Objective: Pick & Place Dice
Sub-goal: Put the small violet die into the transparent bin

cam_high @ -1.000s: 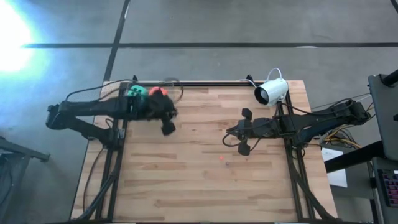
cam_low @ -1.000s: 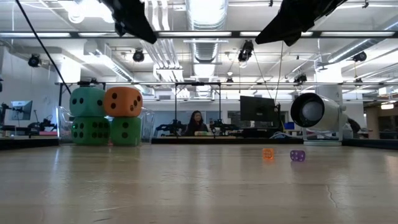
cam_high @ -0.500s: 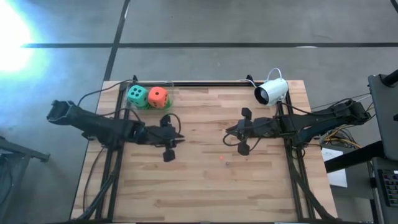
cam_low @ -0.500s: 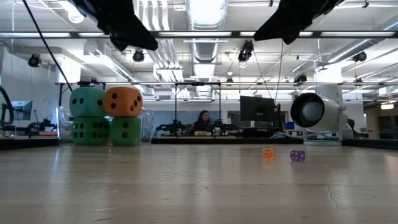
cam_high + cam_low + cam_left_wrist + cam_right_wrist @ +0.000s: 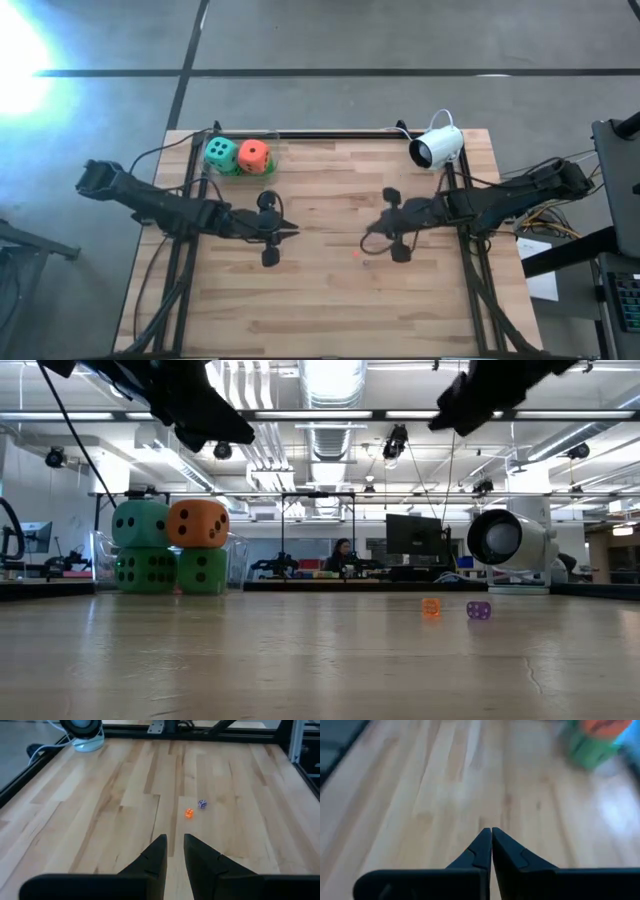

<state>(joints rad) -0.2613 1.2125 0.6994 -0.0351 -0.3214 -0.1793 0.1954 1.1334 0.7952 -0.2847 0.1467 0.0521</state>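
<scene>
Several dice sit in a two-high stack at the table's far left corner: a teal die [image 5: 140, 523] and an orange-red die [image 5: 198, 523] rest on two green dice [image 5: 146, 570] [image 5: 203, 571]. From above only the teal [image 5: 220, 152] and orange-red [image 5: 254, 154] tops show. My left gripper [image 5: 290, 232] hovers left of the table's middle, pointing right, with a narrow gap and nothing between its fingers [image 5: 175, 842]. My right gripper [image 5: 368, 234] hovers facing it, shut [image 5: 491, 834], holding nothing.
A white camera [image 5: 437, 147] stands at the far right corner. Two tiny dice, one orange [image 5: 189, 813] and one purple [image 5: 202, 804], lie on the wood between the grippers. A black rail [image 5: 340, 134] runs along the far edge. Bare wood lies toward the near edge.
My left gripper has come away from the dice stack toward the table's near edge and middle, sinking and swinging round to point right. The stack has stayed as it was. My right gripper has rolled a little in place.
</scene>
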